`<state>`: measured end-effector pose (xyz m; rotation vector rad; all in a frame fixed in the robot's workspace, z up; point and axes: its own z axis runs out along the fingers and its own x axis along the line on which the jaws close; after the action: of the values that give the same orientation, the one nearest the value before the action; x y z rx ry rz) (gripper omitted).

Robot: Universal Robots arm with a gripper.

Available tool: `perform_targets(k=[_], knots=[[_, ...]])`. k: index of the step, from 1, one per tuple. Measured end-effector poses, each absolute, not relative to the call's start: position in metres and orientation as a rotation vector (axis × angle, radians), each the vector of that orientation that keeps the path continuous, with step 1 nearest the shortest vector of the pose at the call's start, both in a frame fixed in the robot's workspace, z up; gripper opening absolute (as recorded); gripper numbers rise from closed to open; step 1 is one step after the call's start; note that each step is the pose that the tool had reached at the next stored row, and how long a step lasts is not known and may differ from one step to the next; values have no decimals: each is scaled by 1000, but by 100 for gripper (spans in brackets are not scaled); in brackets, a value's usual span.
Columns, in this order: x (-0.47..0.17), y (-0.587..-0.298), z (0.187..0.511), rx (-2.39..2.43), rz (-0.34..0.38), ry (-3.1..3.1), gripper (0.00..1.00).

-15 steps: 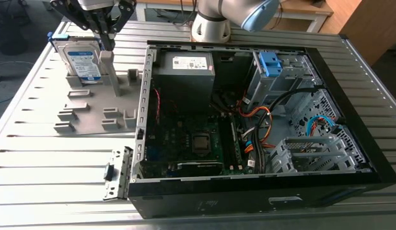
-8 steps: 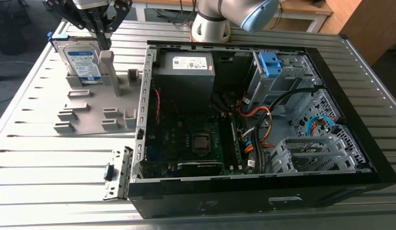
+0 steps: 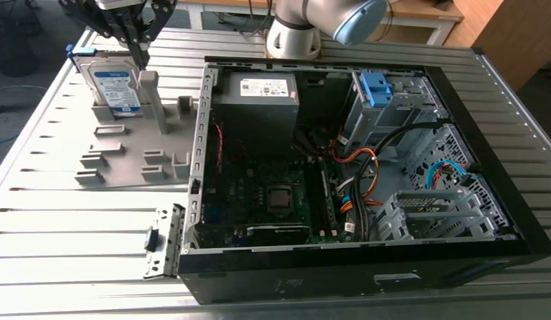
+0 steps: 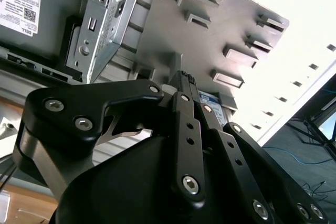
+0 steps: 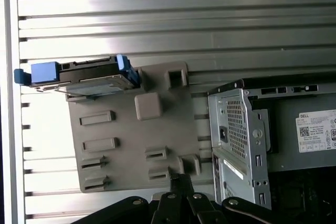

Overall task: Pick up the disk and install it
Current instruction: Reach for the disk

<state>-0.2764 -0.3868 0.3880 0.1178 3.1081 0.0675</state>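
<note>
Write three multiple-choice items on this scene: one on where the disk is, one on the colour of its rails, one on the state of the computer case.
1. Where is the disk?
A. In the grey holder beside the case
B. In the case's drive bay
C. Lying on top of the case

2. What colour are its rails?
A. Red
B. Yellow
C. Blue

3. How is the case?
A. Closed
B. Open, insides showing
C. Upside down

Answers: 1 A, the disk stands on edge in the holder, outside the case. 2 C, blue ends show in the first wrist view. 3 B, the circuit board lies in plain sight.
</note>
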Motion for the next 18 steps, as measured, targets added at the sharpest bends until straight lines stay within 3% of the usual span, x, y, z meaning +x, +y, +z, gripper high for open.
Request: perform_targets(k=[18], knots=[[-305,-381,384,118,67,3108,11]])
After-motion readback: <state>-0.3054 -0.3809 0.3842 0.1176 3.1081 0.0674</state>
